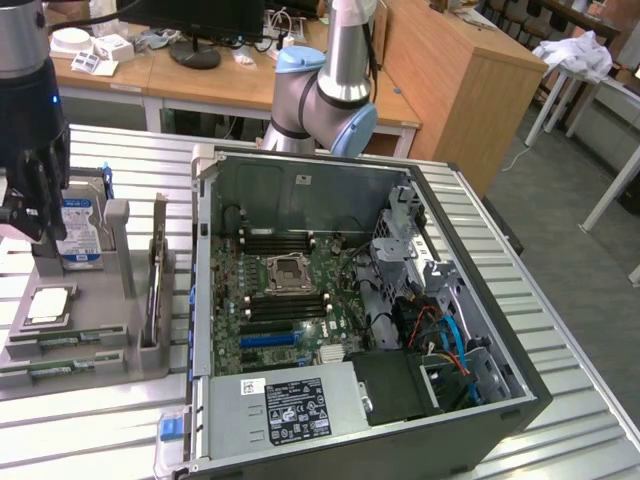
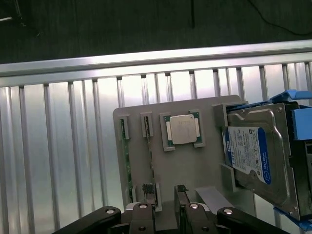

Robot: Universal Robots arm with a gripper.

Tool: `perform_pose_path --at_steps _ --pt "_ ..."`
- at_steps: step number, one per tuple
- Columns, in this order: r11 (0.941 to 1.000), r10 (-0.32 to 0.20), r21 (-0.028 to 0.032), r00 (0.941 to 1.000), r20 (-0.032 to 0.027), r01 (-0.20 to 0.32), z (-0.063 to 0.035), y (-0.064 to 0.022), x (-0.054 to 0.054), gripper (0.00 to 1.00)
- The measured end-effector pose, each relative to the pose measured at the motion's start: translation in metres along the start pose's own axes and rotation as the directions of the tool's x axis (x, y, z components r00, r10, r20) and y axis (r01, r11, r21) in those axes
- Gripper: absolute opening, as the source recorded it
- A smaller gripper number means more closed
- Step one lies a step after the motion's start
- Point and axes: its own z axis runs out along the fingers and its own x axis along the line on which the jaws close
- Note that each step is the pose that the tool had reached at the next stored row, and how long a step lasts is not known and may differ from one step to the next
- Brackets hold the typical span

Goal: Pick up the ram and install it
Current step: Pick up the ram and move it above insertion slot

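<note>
Black two-finger gripper [image 1: 33, 195] [image 2: 165, 195] hangs over the grey plastic parts tray [image 1: 110, 330] [image 2: 195, 170] at the exterior view's left. Jaws are only partly open, nothing btwn them, no contact w/ any part.

The ram [image 1: 52, 368] [image 2: 126, 161], a long thin green circuit-board stick, stands on edge in the tray's outermost narrow slot, untouched. A second stick of the same kind [image 2: 149, 146] sits in the next slot, nearer the gripper. Prob. set on edge so the top edge is free for a pinch.

Each part has its own recess:
- Square silver processor chip [image 1: 48, 305] [image 2: 183, 129] lies flat.
- Silver hard drive w/ blue label [image 1: 78, 235] [image 2: 253, 156] stands upright at the far end.

Open grey metal PC case [image 1: 480, 420] lies on its side on the ribbed aluminium table [image 1: 100, 430] [image 2: 48, 161], just beside the tray. Its green motherboard [image 1: 340, 275] faces up, presumably so the black mem slots [image 1: 275, 241] can be reached from above. Install not yet begun.
</note>
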Motion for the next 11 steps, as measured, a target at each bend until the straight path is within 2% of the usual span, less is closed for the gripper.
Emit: perform_pose_path --at_steps 11 --pt "1.0000 0.000 0.0000 1.0000 0.0000 0.000 0.0140 -0.0006 0.000 0.30"
